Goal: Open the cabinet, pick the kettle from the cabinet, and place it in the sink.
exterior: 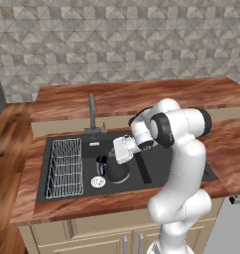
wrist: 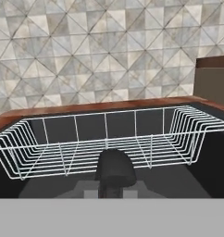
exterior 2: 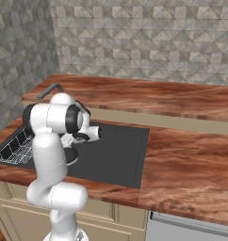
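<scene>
Kettle (exterior: 117,170): small glossy black dome-shaped vessel with a looped top handle, standing inside the large matte black rectangular sink (exterior: 151,181), about mid-basin. It lies just beside a dark blue and silver mug, which is between it and the white wire dish rack (exterior: 65,167) that fills the basin's left end, and close to the round silver drain (exterior: 97,182) near the front wall. It appears to rest on the basin floor, though contact there cannot be confirmed.

Two-finger gripper (exterior: 112,156) of the white arm: reaches down from the right to the top of the kettle, jaws pressed nearly together on the thin loop handle. The narrow pinch suits so slim a handle and keeps the body hanging upright below the hand. In the hand view the dark rounded handle (wrist: 115,170) sits right at the fingertips, with the rack beyond it.

Dark grey faucet (exterior: 92,113): rises at the basin's back edge, well clear of the kettle.

Reddish wood countertop (exterior: 191,96): surrounds the basin on all sides; beige lower drawer fronts (exterior: 97,238) run beneath its front edge.

Judgement: the kettle is already down in the basin, so the placing step looks nearly complete, with release and a clean withdrawal outstanding. Risk: tipping the kettle toward the rack on withdrawal.
</scene>
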